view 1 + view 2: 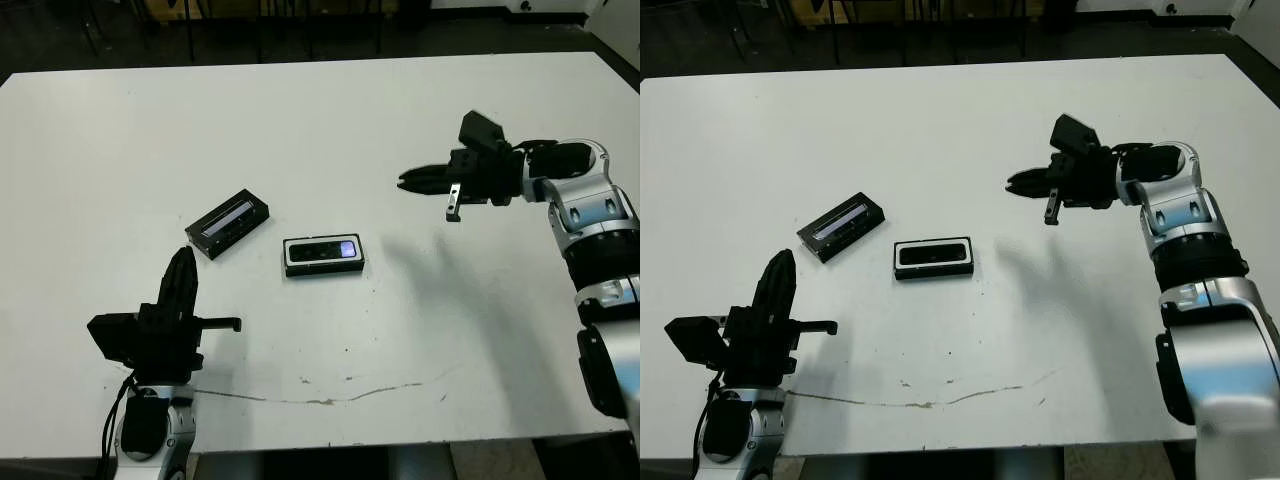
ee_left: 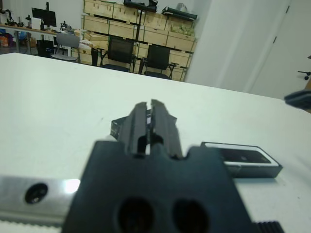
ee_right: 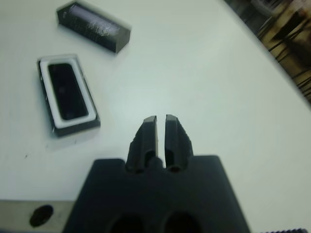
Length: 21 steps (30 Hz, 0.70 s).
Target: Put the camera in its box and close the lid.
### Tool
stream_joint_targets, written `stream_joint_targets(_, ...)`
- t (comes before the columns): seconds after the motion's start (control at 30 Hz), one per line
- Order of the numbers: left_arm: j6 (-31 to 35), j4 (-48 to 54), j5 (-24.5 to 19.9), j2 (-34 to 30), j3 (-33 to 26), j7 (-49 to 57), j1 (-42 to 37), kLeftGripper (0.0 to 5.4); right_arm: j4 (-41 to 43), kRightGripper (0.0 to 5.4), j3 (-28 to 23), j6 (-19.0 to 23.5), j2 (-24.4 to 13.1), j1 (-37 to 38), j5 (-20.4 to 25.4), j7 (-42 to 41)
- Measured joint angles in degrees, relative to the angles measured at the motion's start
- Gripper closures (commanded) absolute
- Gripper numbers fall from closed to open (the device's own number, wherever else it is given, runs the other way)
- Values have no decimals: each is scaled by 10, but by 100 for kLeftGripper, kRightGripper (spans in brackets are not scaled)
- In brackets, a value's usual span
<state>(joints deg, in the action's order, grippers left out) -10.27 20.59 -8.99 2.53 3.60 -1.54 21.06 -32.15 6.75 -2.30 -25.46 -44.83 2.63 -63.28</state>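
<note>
The camera [image 1: 324,251], a slim black bar with a bluish glint at one end, lies inside the white-lined black box [image 1: 290,262] near the table's middle. Just left of the box lies the lid [image 1: 228,223], flat on the table at a slant, its pale strip facing up. My left gripper [image 1: 184,256] is shut and empty near the front left, its tips pointing toward the lid. My right gripper [image 1: 404,182] hovers shut and empty to the right of the box and farther back. The right wrist view shows the camera [image 3: 68,91] in the box [image 3: 46,80] and the lid [image 3: 95,25] beyond.
The white table [image 1: 320,120] carries a thin brown streak [image 1: 330,399] near its front edge. Beyond the table, the left wrist view shows chairs [image 2: 120,52] and stacked wooden crates [image 2: 146,31].
</note>
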Motion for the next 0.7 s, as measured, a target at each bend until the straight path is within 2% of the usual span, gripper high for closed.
stream_joint_targets(0.2,23,70,4,-41,-35,-37,-5,540,220,539,-46,36,22,154,58,105)
stream_joint_targets(0.37,124,160,-16,-118,-96,-70,-45,540,345,539,-97,85,14,246,94,168)
stream_joint_targets(0.43,175,184,-25,-162,-123,-84,-77,540,369,539,-117,100,6,273,116,175)
stream_joint_targets(0.57,272,177,-49,-261,-161,-131,-187,492,378,540,-144,100,-11,316,146,173)
stream_joint_targets(0.7,304,92,-54,-332,-151,-196,-297,421,370,540,-157,87,-15,337,167,160)
